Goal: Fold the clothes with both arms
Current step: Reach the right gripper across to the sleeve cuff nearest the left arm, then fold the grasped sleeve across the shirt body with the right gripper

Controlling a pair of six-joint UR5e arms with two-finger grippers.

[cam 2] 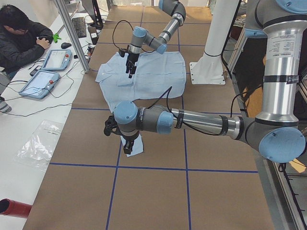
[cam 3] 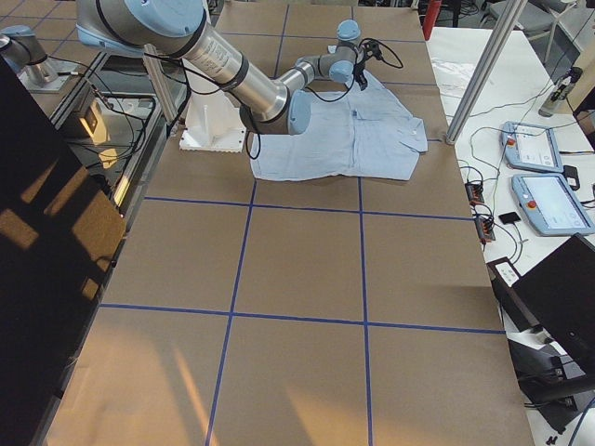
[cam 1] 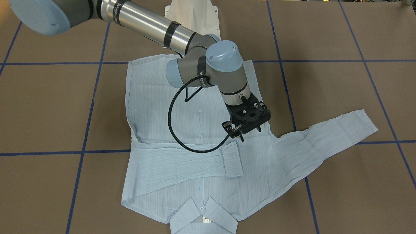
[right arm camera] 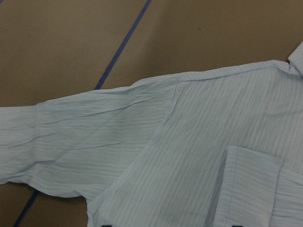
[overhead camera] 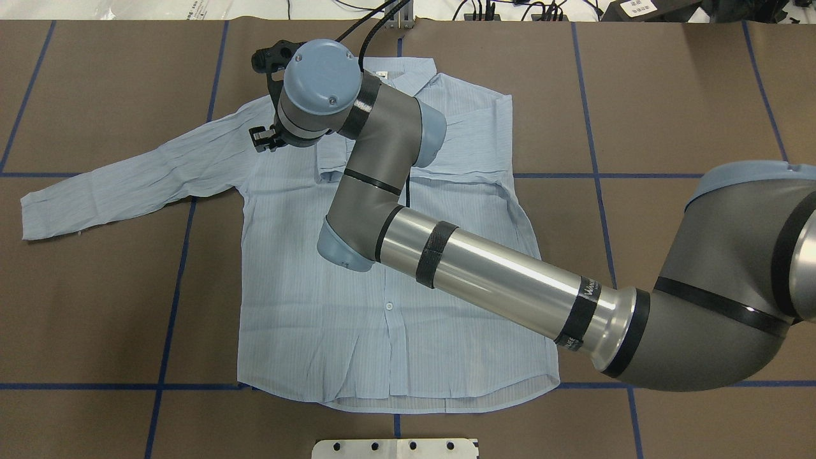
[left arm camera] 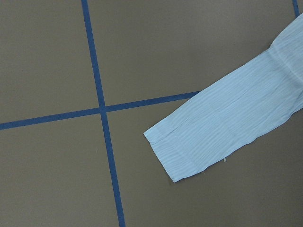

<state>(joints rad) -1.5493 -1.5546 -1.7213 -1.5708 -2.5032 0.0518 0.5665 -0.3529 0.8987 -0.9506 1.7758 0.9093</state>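
Closest to the side camera, the left arm (cam 2: 201, 122) stretches level across the brown table (cam 2: 158, 191), its wrist bent so the left gripper (cam 2: 126, 143) points straight down over the cuff (left arm camera: 175, 156) of the outstretched sleeve (cam 1: 328, 130); whether its fingers are parted or closed cannot be told. Beneath that gripper the cuff lies flat beside a crossing of blue tape lines (left arm camera: 102, 109). Farther along, the right arm (overhead camera: 484, 280) reaches diagonally over the light-blue shirt (overhead camera: 382, 338), elbowed back on itself, and its right gripper (cam 1: 249, 130) hangs fingers-down with jaws apart, holding nothing, over the shoulder where the outstretched sleeve joins the body. Just beside this gripper lies the cuff of the other sleeve (cam 1: 182, 164), folded across the chest; beyond it, toward the operators' side, are the collar (cam 1: 203, 214) and white neck tag (cam 1: 206, 220). A black cable (cam 1: 170, 120) loops from the wrist across the button front, and the forearm hides the shirt's middle from overhead. A white pedestal base (cam 1: 195, 14) stands behind the hem. A seated person (cam 2: 21, 38) is at a white bench (cam 2: 19, 120) off the table's far side, by two tablets (cam 2: 41, 82)
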